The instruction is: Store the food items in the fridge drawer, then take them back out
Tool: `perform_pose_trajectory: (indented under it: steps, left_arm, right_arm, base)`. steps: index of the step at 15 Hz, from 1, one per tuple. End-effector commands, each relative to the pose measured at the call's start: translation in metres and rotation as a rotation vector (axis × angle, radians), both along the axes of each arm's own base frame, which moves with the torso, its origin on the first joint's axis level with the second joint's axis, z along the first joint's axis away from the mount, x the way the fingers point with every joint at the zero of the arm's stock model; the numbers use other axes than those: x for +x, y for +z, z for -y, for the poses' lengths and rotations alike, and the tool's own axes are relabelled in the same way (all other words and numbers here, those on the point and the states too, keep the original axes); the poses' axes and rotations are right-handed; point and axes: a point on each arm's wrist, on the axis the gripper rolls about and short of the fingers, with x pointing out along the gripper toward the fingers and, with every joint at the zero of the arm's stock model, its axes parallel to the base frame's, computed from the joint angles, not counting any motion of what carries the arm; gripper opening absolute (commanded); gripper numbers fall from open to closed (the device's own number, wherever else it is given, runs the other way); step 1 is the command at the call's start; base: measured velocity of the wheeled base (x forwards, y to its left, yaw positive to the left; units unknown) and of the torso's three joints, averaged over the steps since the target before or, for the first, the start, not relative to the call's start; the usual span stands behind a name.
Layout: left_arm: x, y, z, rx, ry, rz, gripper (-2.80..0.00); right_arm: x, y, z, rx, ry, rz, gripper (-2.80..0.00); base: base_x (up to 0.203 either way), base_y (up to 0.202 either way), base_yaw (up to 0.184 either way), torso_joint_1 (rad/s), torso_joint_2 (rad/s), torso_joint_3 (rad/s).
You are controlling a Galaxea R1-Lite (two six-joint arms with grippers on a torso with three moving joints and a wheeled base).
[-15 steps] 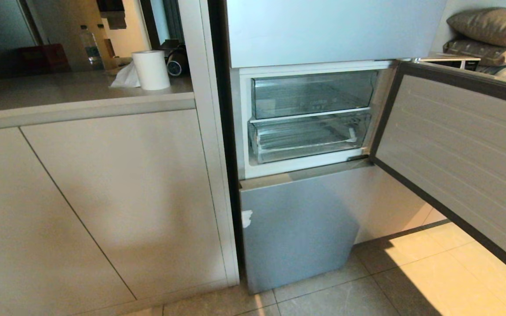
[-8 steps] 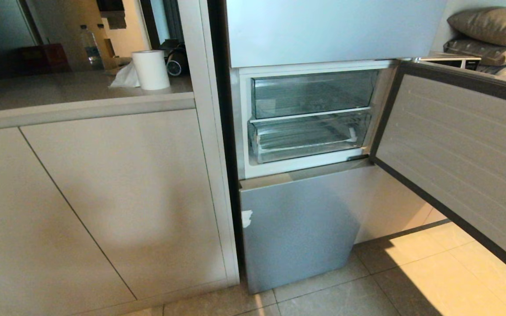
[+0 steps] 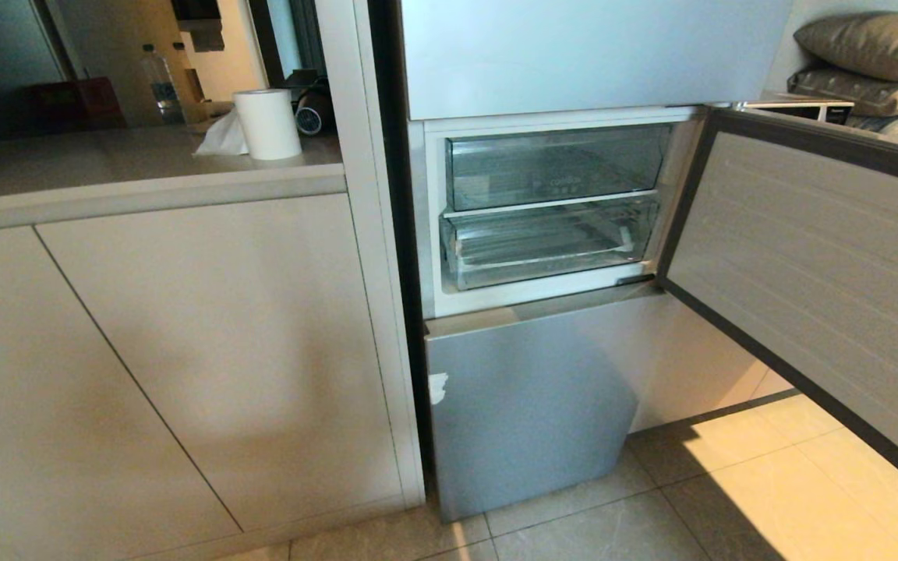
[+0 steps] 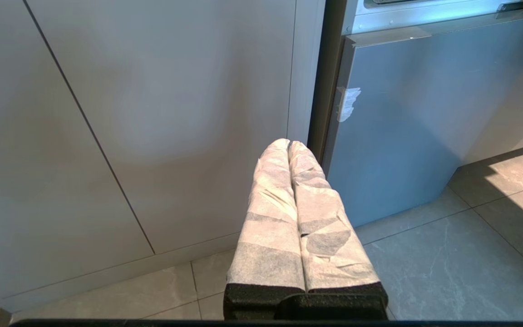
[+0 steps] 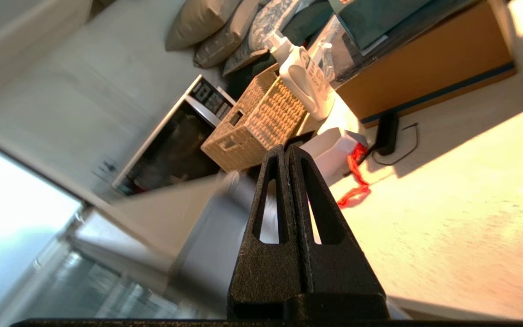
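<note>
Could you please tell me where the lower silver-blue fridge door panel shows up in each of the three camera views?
Head view: lower silver-blue fridge door panel, bottom centre, under the clear drawers.
Left wrist view: same panel, upper right, beyond the left gripper.
Right wrist view: not identifiable.
Shared landmark: white sticker on its edge.

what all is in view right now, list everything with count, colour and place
fridge drawer: 1, clear, lower slot of the open fridge compartment, no food seen inside
upper drawer: 1, clear, directly above it
fridge door: 1, grey inner face, swung open to the right
lower fridge panel: 1, silver-blue, shut
paper towel roll: 1, white, on the counter left of the fridge
water bottle: 1, clear, behind the roll
pillows: several, olive-brown, stacked far right
wicker basket: 1, tan, beside a microwave
left hand: white-wrapped, shut, low before the cabinets
right hand: black, shut, empty
</note>
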Motion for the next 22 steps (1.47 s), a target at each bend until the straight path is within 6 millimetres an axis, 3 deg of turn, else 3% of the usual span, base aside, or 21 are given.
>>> perform_pose_trajectory:
  steps: [1, 5, 8, 12, 15, 18, 20, 22]
  left_arm:
    - [0.0, 0.0, 0.0, 0.0, 0.0, 0.001, -2.8]
    - [0.0, 0.0, 0.0, 0.0, 0.0, 0.001, -2.8]
    - [0.0, 0.0, 0.0, 0.0, 0.0, 0.001, -2.8]
    - [0.0, 0.0, 0.0, 0.0, 0.0, 0.001, -2.8]
    - [0.0, 0.0, 0.0, 0.0, 0.0, 0.001, -2.8]
    - [0.0, 0.0, 0.0, 0.0, 0.0, 0.001, -2.8]
    - [0.0, 0.0, 0.0, 0.0, 0.0, 0.001, -2.8]
    - [0.0, 0.0, 0.0, 0.0, 0.0, 0.001, -2.8]
  right_arm:
    - [0.01, -0.008, 0.033, 0.094, 0.014, 0.047, -2.8]
    - [0.021, -0.016, 0.059, 0.173, 0.117, 0.059, -2.8]
    - [0.031, -0.027, 0.079, 0.318, 0.297, 0.101, -2.8]
    - [0.029, -0.031, 0.063, 0.49, 0.498, 0.097, -2.8]
    - [0.022, -0.013, 0.038, 0.483, 0.564, 0.099, -2.8]
    - [0.015, 0.027, 0.02, 0.408, 0.585, 0.15, -2.8]
    - [0.011, 0.048, 0.018, 0.377, 0.578, 0.194, -2.8]
    - [0.01, 0.051, 0.031, 0.348, 0.544, 0.213, -2.8]
  base:
    - [0.0, 0.0, 0.0, 0.0, 0.0, 0.0]
    - [0.0, 0.0, 0.0, 0.0, 0.0, 0.0]
    - [0.0, 0.0, 0.0, 0.0, 0.0, 0.0]
    - [0.0, 0.0, 0.0, 0.0, 0.0, 0.0]
    - [0.0, 0.0, 0.0, 0.0, 0.0, 0.0]
    - [0.0, 0.0, 0.0, 0.0, 0.0, 0.0]
    - [0.0, 0.0, 0.0, 0.0, 0.0, 0.0]
    - [0.0, 0.0, 0.0, 0.0, 0.0, 0.0]
